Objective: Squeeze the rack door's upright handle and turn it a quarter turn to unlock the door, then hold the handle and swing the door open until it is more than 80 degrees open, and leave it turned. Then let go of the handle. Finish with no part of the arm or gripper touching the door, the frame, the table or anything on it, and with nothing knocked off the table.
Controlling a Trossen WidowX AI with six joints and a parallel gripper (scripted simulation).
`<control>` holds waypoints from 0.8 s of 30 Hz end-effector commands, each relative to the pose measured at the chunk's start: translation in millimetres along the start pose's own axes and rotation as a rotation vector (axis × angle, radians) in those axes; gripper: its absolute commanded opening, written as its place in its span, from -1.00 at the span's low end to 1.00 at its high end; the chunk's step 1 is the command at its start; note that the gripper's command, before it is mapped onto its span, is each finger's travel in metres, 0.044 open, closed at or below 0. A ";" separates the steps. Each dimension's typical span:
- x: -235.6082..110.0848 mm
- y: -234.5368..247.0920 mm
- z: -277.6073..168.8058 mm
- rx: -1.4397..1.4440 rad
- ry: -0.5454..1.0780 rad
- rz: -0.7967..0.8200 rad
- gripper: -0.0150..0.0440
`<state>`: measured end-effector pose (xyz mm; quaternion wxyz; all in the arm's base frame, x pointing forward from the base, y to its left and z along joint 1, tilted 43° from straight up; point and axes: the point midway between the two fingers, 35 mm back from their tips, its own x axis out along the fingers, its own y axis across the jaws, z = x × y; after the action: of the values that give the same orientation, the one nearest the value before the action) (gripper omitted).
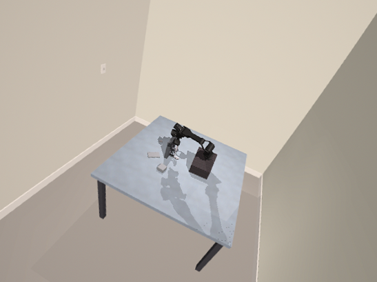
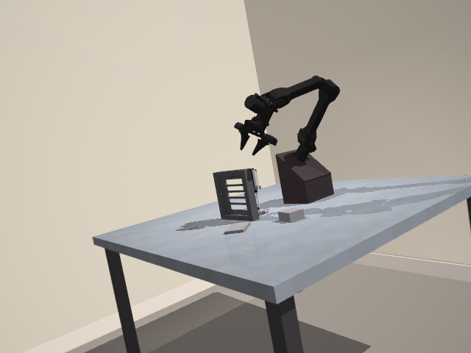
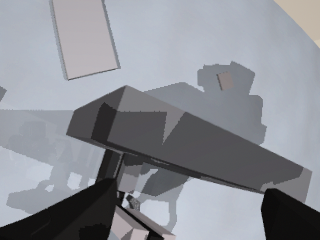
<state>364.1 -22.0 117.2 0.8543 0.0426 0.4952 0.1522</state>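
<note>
The rack's dark grey frame (image 1: 168, 150) (image 2: 249, 201) (image 3: 200, 142) stands upright on the table (image 1: 123, 170) (image 2: 171, 246). Pale parts on its front side show at its upper right in the exterior view (image 2: 255, 178) and at the bottom of the wrist view (image 3: 131, 224). I cannot tell which of them is the handle, how far it is turned, or the door's exact angle. My gripper (image 2: 247, 151) (image 3: 192, 196) is open and empty. It points down above the frame's top, clear of it in the exterior view.
A flat pale slab (image 1: 153, 154) (image 2: 236, 228) (image 3: 87, 42) lies behind the frame. A thicker grey block (image 1: 161, 167) (image 2: 291, 215) lies to one side. A small brown piece (image 3: 225, 81) lies in the shadow beyond the frame. The arm stands on a dark wooden base (image 1: 200, 167) (image 2: 319, 190).
</note>
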 end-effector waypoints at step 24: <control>39.4 -12.7 -57.4 0.325 0.415 0.438 0.48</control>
<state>337.7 -25.3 56.5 0.6878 0.2204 0.6467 0.2453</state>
